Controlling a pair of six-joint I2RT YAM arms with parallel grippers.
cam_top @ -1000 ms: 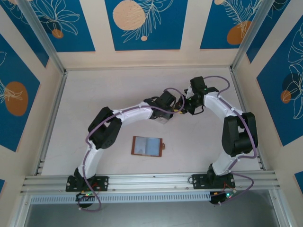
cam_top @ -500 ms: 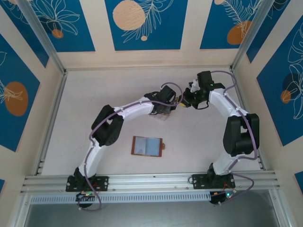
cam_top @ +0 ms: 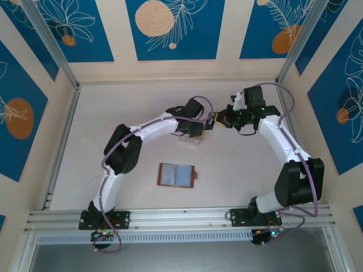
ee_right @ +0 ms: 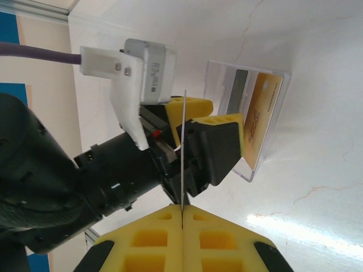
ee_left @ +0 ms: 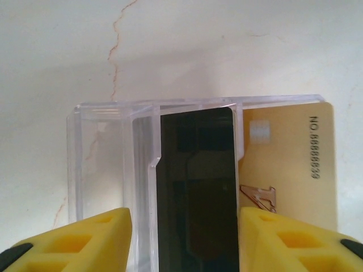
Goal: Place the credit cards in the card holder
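Two arms meet far on the table [cam_top: 102,113]; the card holder [cam_top: 177,174] lies open nearer, well apart. My left end effector [ee_left: 184,226] has spread open astride the clear stand [ee_left: 102,164], while my right arm [cam_top: 283,141] has swung right, its end effector [ee_right: 182,218] clamped on a thin card [ee_right: 183,153], freed for that holder.

Pale off-white tabletop [cam_top: 113,113]: smooth, thin reddish hairline cracks across surface. Small brown leather folding wallet [cam_top: 177,174] lying open and flat near front centre, grey-blue inside facing up, tab to right. Clear plastic slotted stand [ee_left: 99,164] resting farther back, well apart from wallet.
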